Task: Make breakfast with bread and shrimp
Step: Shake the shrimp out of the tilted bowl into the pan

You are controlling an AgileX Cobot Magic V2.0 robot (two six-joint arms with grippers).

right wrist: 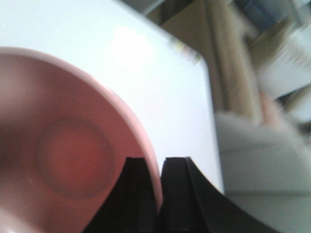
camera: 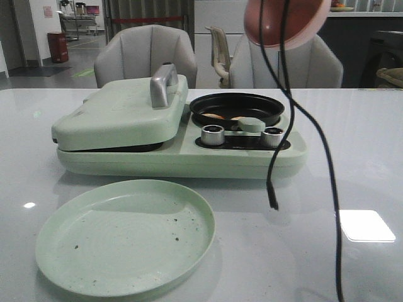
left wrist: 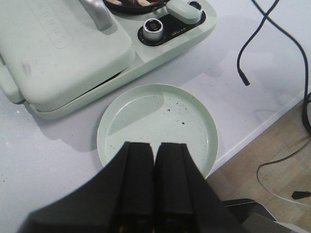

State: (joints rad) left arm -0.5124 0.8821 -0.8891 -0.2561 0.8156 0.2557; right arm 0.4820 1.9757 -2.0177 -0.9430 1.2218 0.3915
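White tabletop (camera: 371,126) fills the room's foreground, with grey chairs (camera: 145,53) lined up behind it.

Up at the top of the front view, the right gripper (right wrist: 159,194) has its fingers pinched on the rim of a pink bowl (right wrist: 68,145), one finger inside the wall and one outside; the bowl (camera: 286,22) hangs tilted in the air above the cooker's right side, and its inside looks bare in the wrist view. Black cables (camera: 327,163) dangle from that arm down in front of the table.

The left gripper (left wrist: 154,194) has its fingers pressed together with nothing between them, hovering over the near edge of a pale green plate (left wrist: 160,121). That plate (camera: 126,236) lies on the table just in front of the cooker, carrying only dark crumbs.

Behind it sits the green cooker (camera: 176,141). Its lid (camera: 119,110) is down on the left half, a silver handle (camera: 162,85) on top. On the right half is a black pan (camera: 238,108) with shrimp (camera: 215,116) in it, pale orange pieces partly hidden by the pan's wall. Two silver knobs (camera: 213,134) sit in front of the pan. Bread isn't visible from any angle.
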